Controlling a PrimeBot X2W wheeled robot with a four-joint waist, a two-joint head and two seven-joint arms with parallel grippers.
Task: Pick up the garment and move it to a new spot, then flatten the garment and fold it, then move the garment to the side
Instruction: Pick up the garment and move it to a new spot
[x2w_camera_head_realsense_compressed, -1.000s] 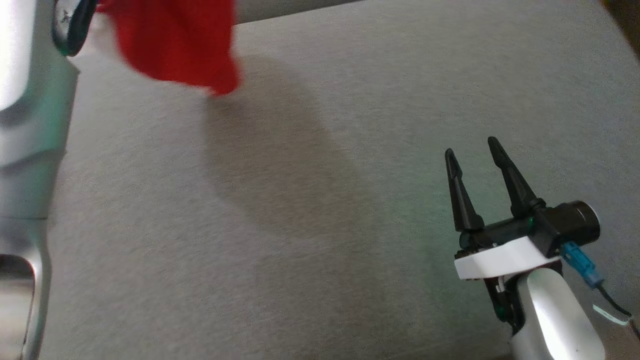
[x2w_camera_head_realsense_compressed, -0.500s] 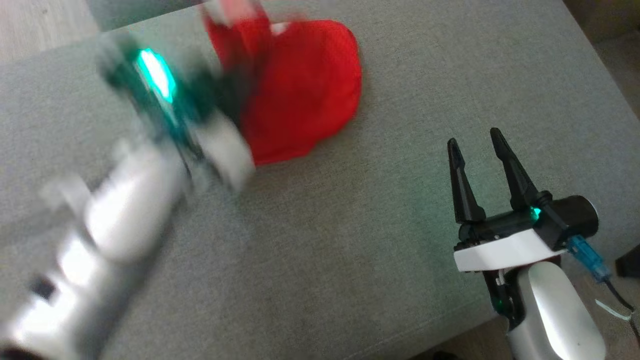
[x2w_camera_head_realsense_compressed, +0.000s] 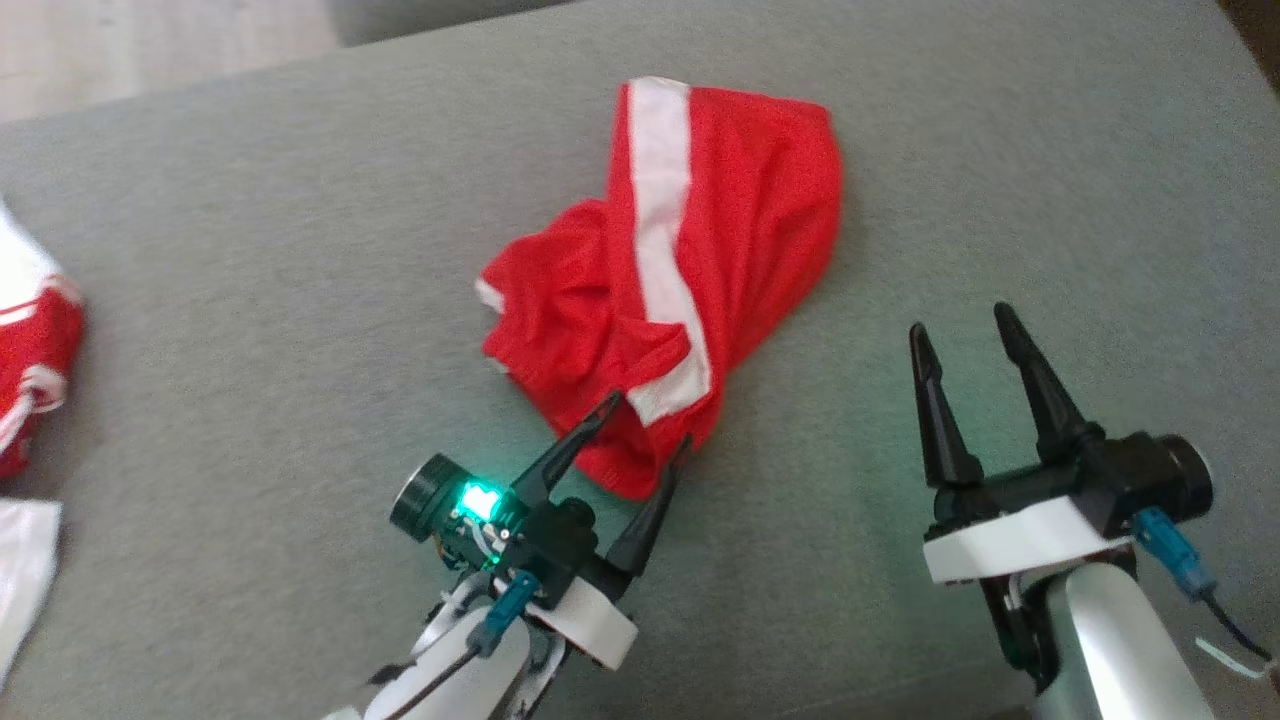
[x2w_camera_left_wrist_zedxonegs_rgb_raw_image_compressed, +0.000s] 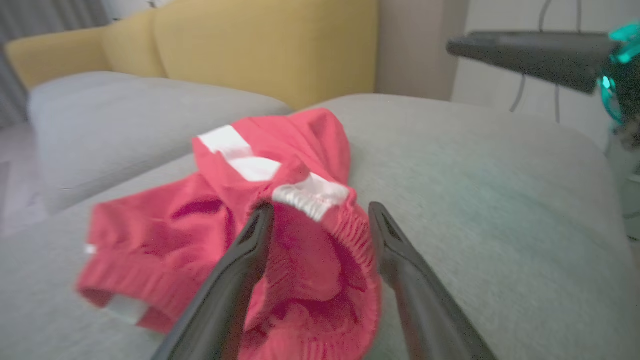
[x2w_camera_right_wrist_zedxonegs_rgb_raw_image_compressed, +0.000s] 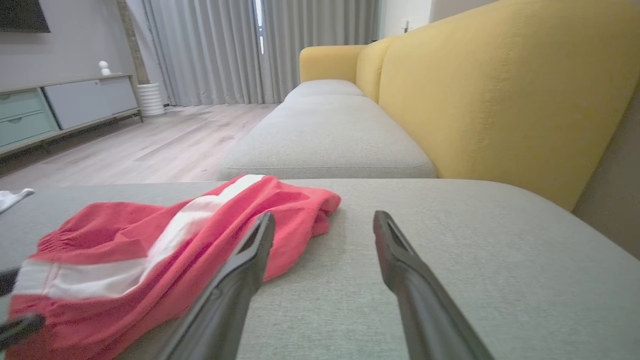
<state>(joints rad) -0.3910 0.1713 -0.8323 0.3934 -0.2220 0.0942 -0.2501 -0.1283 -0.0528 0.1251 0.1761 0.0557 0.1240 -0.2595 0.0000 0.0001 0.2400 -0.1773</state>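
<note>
Since the earlier head view the garment (x2w_camera_head_realsense_compressed: 740, 230) has come down from the left gripper (x2w_camera_head_realsense_compressed: 648, 418), and the head camera has also been shifting. The garment, red with a white stripe (x2w_camera_head_realsense_compressed: 660, 200), is now lying crumpled on the grey cushion (x2w_camera_head_realsense_compressed: 250, 250), around the middle of the head view. The left gripper's fingers are standing apart, gripping nothing; they are straddling the garment's near gathered edge, which is bunching up between them in the left wrist view (x2w_camera_left_wrist_zedxonegs_rgb_raw_image_compressed: 310, 260). The right gripper (x2w_camera_head_realsense_compressed: 955, 320) is hovering over bare cushion to the right of the garment, just beside it and not touching it, its fingers likewise spread with nothing between them. In the right wrist view the garment (x2w_camera_right_wrist_zedxonegs_rgb_raw_image_compressed: 150, 240) is spreading to the left of that gripper (x2w_camera_right_wrist_zedxonegs_rgb_raw_image_compressed: 324, 216), with the stripe running along its length. One of the right gripper's fingers (x2w_camera_left_wrist_zedxonegs_rgb_raw_image_compressed: 525, 50) is crossing the upper right of the left wrist view. A yellow sofa back (x2w_camera_right_wrist_zedxonegs_rgb_raw_image_compressed: 475, 100) is rising behind the cushion. Other red and white cloths (x2w_camera_head_realsense_compressed: 30, 370) are lying at the cushion's left end, well apart from the garment.
</note>
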